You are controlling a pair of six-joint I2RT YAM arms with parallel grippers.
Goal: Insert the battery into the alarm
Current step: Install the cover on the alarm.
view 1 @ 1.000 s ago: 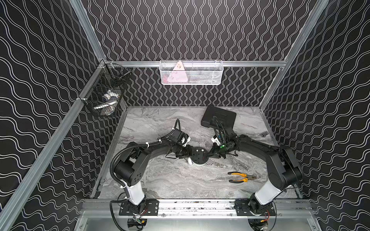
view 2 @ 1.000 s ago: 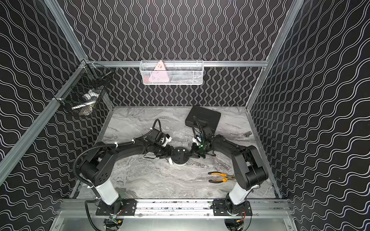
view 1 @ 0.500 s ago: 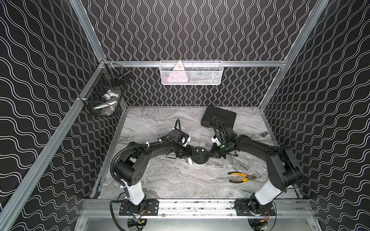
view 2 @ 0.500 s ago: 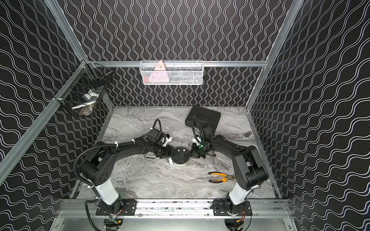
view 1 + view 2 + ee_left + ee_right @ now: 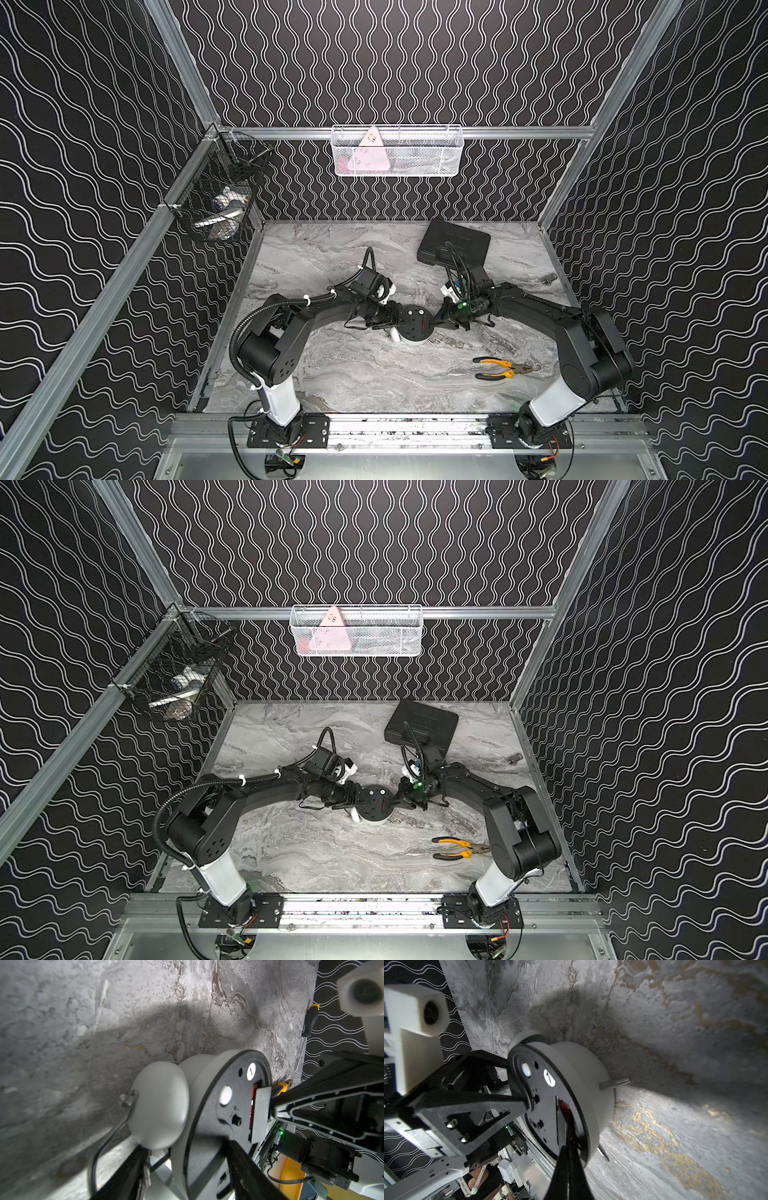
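Near the middle of the tabletop, the alarm is seen in both top views with its black back panel turned upward and a white bell at its side. It is held by the left gripper, whose jaws are set partway apart and closed on the clock's body; in the right wrist view one finger is seen lying on the back panel and the other at the rim.

The battery is seen as a red strip lying in the slot of the back panel, on the side toward the right arm. The right gripper is brought to that slot with its jaws pressed together and nothing between them. In the left wrist view its flat tip is laid over the battery, touching it. Whether the battery is fully seated cannot be told.

A black case is found at the back of the tabletop, and yellow-handled pliers lie near the right arm's base, both well apart from the alarm.
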